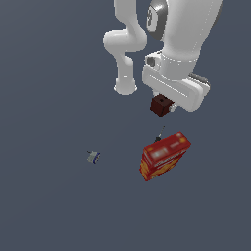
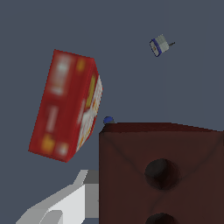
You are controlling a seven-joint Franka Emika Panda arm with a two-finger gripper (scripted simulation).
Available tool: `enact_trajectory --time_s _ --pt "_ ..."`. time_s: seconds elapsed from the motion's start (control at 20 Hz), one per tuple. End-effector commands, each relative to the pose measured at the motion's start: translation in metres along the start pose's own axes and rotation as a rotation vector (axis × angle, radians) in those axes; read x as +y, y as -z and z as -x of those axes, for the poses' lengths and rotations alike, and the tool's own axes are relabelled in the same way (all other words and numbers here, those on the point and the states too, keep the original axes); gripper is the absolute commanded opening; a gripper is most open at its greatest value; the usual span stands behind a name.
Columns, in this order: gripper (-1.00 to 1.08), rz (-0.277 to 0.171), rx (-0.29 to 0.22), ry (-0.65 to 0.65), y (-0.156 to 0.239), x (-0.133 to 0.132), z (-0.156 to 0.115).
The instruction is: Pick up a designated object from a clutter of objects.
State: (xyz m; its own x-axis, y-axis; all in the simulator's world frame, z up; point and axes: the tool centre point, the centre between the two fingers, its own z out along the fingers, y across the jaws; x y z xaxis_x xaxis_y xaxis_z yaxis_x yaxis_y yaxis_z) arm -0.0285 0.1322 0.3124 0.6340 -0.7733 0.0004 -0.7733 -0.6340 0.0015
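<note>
The small dark reddish-brown block (image 1: 160, 106) sits between my gripper's (image 1: 162, 104) fingers, under the white hand and raised off the grey floor. In the wrist view the block (image 2: 161, 175) fills the near corner and shows two round holes, with one light grey finger (image 2: 65, 202) against its side. The gripper is shut on the block. The large red-orange box (image 1: 164, 156) lies on the floor below the block and also shows in the wrist view (image 2: 66, 105).
A thin dark stick (image 1: 160, 133) lies between the held block and the box; its blue tip (image 2: 108, 119) peeks past the block's edge. A tiny grey-blue piece (image 1: 93, 157) lies apart toward the exterior view's left and shows in the wrist view (image 2: 160, 45). The arm's white base (image 1: 125, 83) stands behind.
</note>
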Motion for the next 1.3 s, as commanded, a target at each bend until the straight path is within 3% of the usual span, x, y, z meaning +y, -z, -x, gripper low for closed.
enact_trajectory --time_s 0.0,0.6,1.25 --pt "-1.0 -0.001 0.0 0.0 0.02 -0.012 0.002" --pt "-1.0 -0.001 0.0 -0.001 0.087 -0.058 0.006" --pt "-1.0 -0.002 -0.001 -0.001 0.109 -0.073 0.007"
